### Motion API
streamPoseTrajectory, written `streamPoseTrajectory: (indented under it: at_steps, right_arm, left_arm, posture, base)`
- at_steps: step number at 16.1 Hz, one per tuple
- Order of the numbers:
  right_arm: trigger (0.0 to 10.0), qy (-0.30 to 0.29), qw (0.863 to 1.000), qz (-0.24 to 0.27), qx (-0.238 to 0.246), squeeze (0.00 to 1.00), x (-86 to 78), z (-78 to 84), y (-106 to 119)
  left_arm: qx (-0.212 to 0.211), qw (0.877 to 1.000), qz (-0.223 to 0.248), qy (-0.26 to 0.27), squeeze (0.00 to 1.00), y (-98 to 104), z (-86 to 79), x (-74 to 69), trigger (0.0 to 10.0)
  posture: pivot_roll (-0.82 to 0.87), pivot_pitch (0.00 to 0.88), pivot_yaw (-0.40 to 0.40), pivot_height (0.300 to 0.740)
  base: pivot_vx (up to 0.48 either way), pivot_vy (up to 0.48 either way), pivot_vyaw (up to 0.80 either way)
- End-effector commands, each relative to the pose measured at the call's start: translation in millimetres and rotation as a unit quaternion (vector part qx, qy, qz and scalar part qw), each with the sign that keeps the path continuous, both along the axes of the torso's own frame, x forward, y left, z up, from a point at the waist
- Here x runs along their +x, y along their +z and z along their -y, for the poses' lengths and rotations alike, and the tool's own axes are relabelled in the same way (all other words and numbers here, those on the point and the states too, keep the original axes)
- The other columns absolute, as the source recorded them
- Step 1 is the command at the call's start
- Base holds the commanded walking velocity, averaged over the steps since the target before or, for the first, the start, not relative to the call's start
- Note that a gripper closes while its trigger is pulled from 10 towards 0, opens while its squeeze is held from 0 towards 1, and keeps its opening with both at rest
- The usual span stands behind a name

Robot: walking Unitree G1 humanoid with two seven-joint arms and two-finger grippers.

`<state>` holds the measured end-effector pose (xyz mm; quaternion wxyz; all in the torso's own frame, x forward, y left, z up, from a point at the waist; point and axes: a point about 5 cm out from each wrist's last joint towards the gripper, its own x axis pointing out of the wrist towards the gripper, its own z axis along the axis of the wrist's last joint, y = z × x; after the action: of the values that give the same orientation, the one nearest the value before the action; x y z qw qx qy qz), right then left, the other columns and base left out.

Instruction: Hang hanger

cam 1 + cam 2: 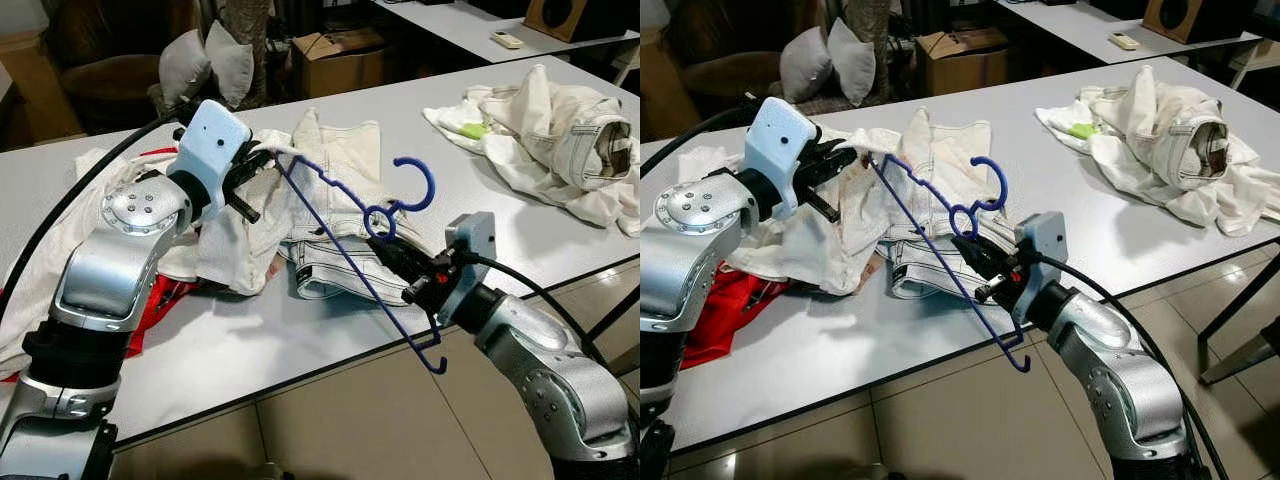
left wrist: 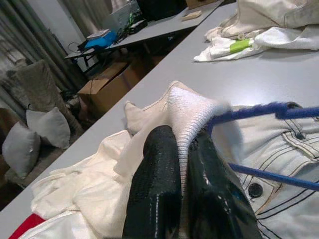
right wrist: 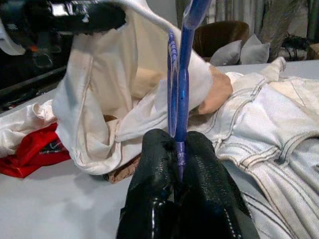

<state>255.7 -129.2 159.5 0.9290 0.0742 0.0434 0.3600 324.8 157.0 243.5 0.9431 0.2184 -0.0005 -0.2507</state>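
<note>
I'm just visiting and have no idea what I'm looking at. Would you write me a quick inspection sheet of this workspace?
Surface: grey table, bare at its front edge.
Job's things: blue hanger held tilted above the table; cream garment hanging from the left tool, one hanger end at its ribbed edge.
Clutter: white jeans lying flat, red cloth, pile of pale clothes at far right.
Grippers: left tool shut on the cream garment; right tool shut on the blue hanger.
Cables: black cable along the left arm, another at the right wrist.
Surroundings: cardboard box, grey cushions, second table behind.
</note>
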Motion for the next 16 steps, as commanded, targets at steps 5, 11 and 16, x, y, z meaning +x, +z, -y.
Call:
streamPoseTrajectory:
  at_steps: [5, 11, 16]
  right_arm:
    - [10.0, 0.004, 1.000, -0.015, -0.026, 0.00, 10.3, -6.6, -5]
    - [10.0, -0.012, 0.999, -0.021, 0.047, 0.00, 31.9, -16.5, 4]
    - [10.0, -0.006, 0.998, -0.027, 0.053, 0.00, 34.0, -25.0, 1]
  left_arm:
    - [-0.004, 0.999, -0.029, -0.045, 0.00, -11, 12.1, -14.1, 0.0]
    - [-0.009, 0.996, -0.072, -0.051, 0.00, -30, 12.9, -20.9, 9.2]
    - [0.055, 0.995, -0.079, 0.004, 1.00, -56, -6.8, -27.1, 10.0]
  posture:
    - [-0.04, 0.000, 0.055, 0.740]
    - [-0.03, 0.000, 0.050, 0.740]
    - [-0.03, 0.000, 0.046, 0.740]
  base:
    - [0.000, 0.000, 0.00]
    - [0.000, 0.000, 0.00]
    - [0.000, 0.000, 0.00]
